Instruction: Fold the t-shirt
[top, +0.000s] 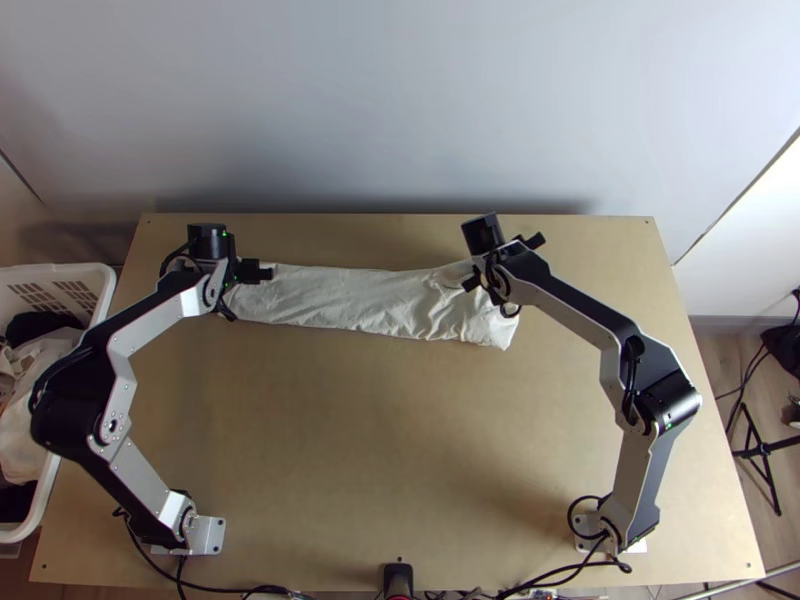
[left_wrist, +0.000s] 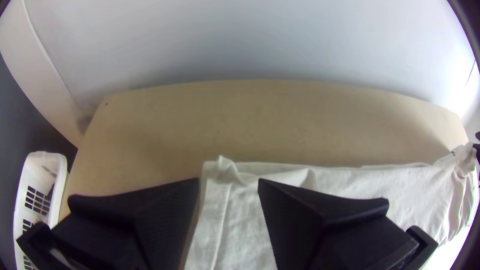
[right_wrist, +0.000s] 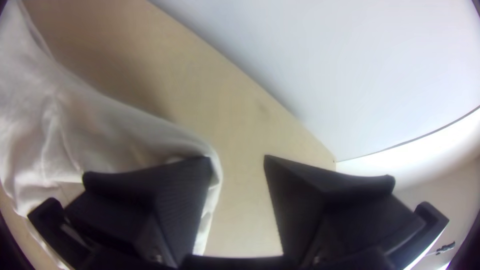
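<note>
While both arms reach to the far side of the wooden table (top: 400, 450), here's the off-white t-shirt (top: 370, 300) lying in a long, narrow folded strip between them, one end at each pair of jaws, smooth along much of its length and more rumpled near the right ones. Over at its left end we have the left gripper (top: 240, 271), jaws standing well apart, nothing pinched; the short edge of the cloth runs through the gap, with a small crease poking up just ahead of the tips. And across at the other end, the right gripper (top: 503, 262) is set at a slant, its jaws wide apart too and no cloth clamped: one finger is right at the t-shirt's end, the other stands out past it, with tabletop in view between the two. Out to the left of the left jaws, beside the table, sits a white plastic laundry basket (top: 85, 268) holding pale and dark cloth
</note>
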